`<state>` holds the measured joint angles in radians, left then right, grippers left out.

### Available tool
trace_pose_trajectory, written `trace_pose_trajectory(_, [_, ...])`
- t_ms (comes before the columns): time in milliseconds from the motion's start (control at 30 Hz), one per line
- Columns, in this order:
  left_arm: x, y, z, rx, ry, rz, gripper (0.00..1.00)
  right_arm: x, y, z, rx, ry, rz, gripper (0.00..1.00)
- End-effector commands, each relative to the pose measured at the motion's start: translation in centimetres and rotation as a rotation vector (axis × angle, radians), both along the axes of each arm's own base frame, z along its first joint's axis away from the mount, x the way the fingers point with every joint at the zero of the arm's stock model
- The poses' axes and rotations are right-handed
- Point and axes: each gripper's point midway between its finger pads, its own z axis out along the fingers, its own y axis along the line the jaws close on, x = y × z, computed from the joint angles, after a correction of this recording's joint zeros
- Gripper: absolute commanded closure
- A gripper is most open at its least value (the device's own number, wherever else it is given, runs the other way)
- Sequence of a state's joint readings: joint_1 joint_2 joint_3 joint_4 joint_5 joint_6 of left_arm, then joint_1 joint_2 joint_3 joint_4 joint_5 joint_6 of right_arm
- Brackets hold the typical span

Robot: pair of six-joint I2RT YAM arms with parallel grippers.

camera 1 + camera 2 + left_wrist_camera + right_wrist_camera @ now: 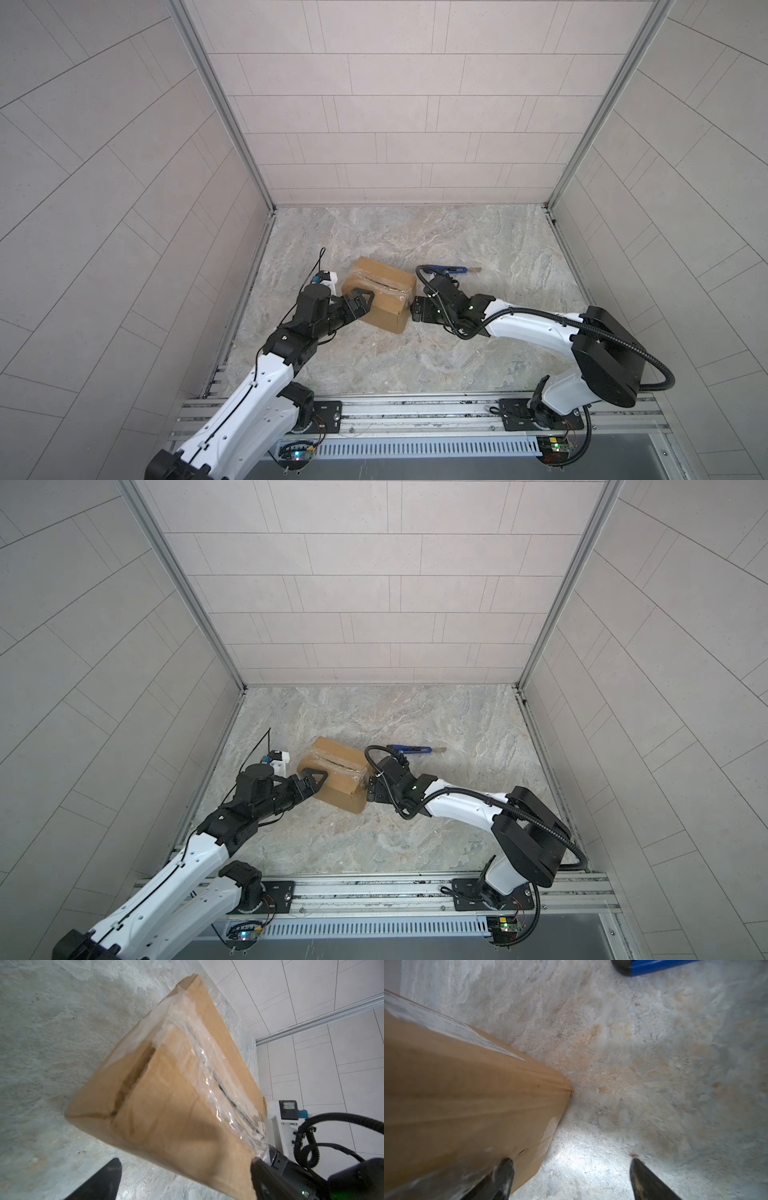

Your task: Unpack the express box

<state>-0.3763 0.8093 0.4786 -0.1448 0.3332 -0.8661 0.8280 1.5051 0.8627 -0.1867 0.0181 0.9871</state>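
Tellingly, the express box point(380, 293) is found left of centre on the marbled table point(415, 374), set on its base, with its long axis and taped seam point(207, 1068) laid across both top views from the left arm's side to the right arm's side. The right end is turned slightly nearer the arms' bases. Each short end is faced by one arm, so the box is bracketed along that axis. The left gripper point(360, 302) is spread wide at the left end, with one finger seen over the top face and the other low beside the wall; whether either presses on the cardboard cannot be told. The right gripper point(415, 311) is likewise open at the right-hand corner, one finger against the cardboard and the other over bare table, and nothing is clasped. A dark slit is seen along the seam under the tape. The tape is judged to be cut next, along that seam, and the right arm is judged the better placed. A blue utility knife point(451, 272) is seen just behind the right gripper, apart from the box
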Motion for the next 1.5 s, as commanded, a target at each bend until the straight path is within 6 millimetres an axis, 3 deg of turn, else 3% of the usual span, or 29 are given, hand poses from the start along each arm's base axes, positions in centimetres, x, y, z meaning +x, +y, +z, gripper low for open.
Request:
trace_pose_trajectory(0, [2.5, -0.8, 3.0, -0.044, -0.125, 0.001, 0.00, 1.0, -3.9, 1.2, -0.043, -0.059, -0.180, 0.11])
trace_pose_trajectory(233, [6.3, 0.1, 3.5, -0.041, -0.168, 0.025, 0.00, 4.5, -11.9, 2.4, -0.088, -0.143, -0.352, 0.11])
trace_pose_trajectory(367, [8.0, -0.5, 4.2, -0.019, -0.190, -0.011, 0.00, 7.5, -13.9, 1.5, -0.077, -0.097, -0.402, 0.11])
trace_pose_trajectory(567, [10.0, -0.6, 4.9, -0.028, -0.205, -0.019, 0.00, 11.7, -14.0, -0.7, -0.103, -0.025, -0.417, 0.10])
trace_pose_trajectory(733, [10.2, 1.4, 5.9, 0.017, -0.228, 0.014, 0.00, 13.1, -13.4, -3.6, -0.135, 0.076, -0.396, 0.10])
trace_pose_trajectory(1033, [7.6, 5.5, 6.4, 0.209, -0.232, 0.104, 0.00, 15.3, -12.7, -5.1, -0.155, 0.082, -0.398, 0.10])
trace_pose_trajectory(1467, [4.9, 8.1, 6.8, 0.274, -0.242, 0.211, 0.00, 20.3, -10.7, -5.3, -0.247, 0.059, -0.255, 0.10])
